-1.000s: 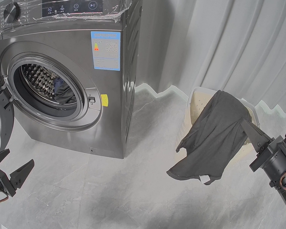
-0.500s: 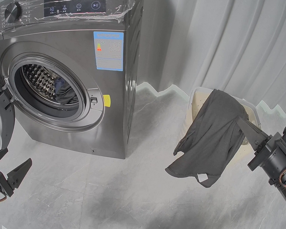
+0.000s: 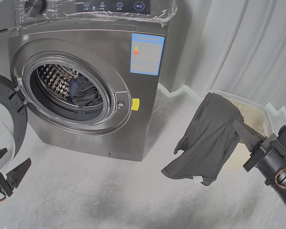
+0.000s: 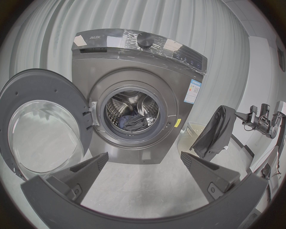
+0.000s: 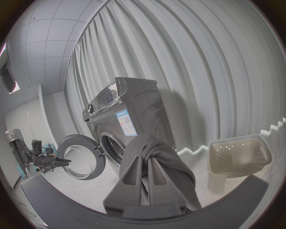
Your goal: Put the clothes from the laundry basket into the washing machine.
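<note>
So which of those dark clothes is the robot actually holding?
The grey shirt hanging from the right gripper; the other clothes lie in the drum.

Lab-like laundry corner, film-wrapped washing machine [image 3: 138, 95], laundry basket [image 5: 238, 159], curtained walls [image 3: 250, 47], tiled floor [image 3: 104, 192]

1. the floor [image 3: 111, 193] is pale grey stone-look tile with thin joints, glossy enough to carry soft reflections.
2. the washing machine [image 3: 90, 42] stands on it at the robot's left, its base flat on the tiles.
3. the laundry basket [image 3: 256, 116], cream with small cut-outs, stands upright on the floor at the right, well apart from the machine, with bare tile between them.
4. the white curtain [image 3: 257, 48] hangs behind both, its hem meeting the floor in a zigzag line.
</note>
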